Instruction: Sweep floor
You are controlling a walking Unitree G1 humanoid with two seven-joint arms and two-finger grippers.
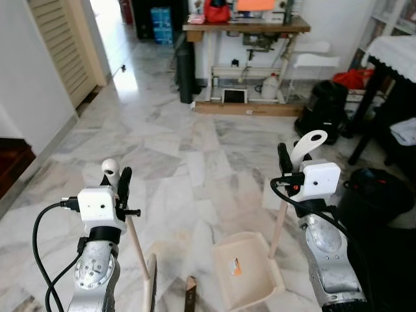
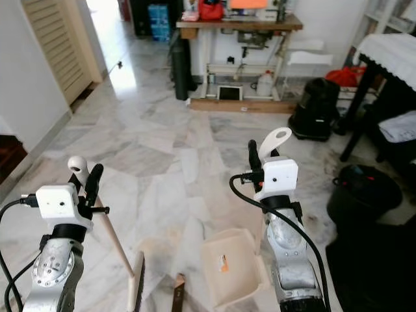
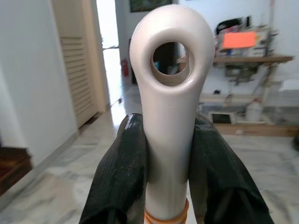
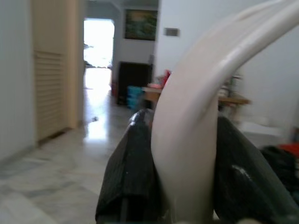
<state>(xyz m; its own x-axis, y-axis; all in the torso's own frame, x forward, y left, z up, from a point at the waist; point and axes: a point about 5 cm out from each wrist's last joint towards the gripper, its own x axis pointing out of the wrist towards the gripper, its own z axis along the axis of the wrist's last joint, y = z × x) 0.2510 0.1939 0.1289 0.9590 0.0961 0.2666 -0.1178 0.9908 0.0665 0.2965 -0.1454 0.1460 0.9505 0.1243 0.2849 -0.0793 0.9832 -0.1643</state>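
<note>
A grey-veined marble floor (image 1: 195, 162) is seen running far to a cluttered wooden table (image 1: 247, 27), with a louvred door (image 1: 62, 45) at the far left and one black bin (image 1: 374, 195) at the right. One broom handle (image 3: 170, 93) is clamped between the fingers of the left gripper (image 1: 117, 182), its head (image 1: 151, 283) cut off by the near edge, and one dustpan (image 1: 247, 270) is set on the floor near the middle, its handle (image 4: 191, 130) pinched by the right gripper (image 1: 292, 162). One small brown object (image 1: 190, 292) is half cut off between broom and dustpan and cannot be identified.
</note>
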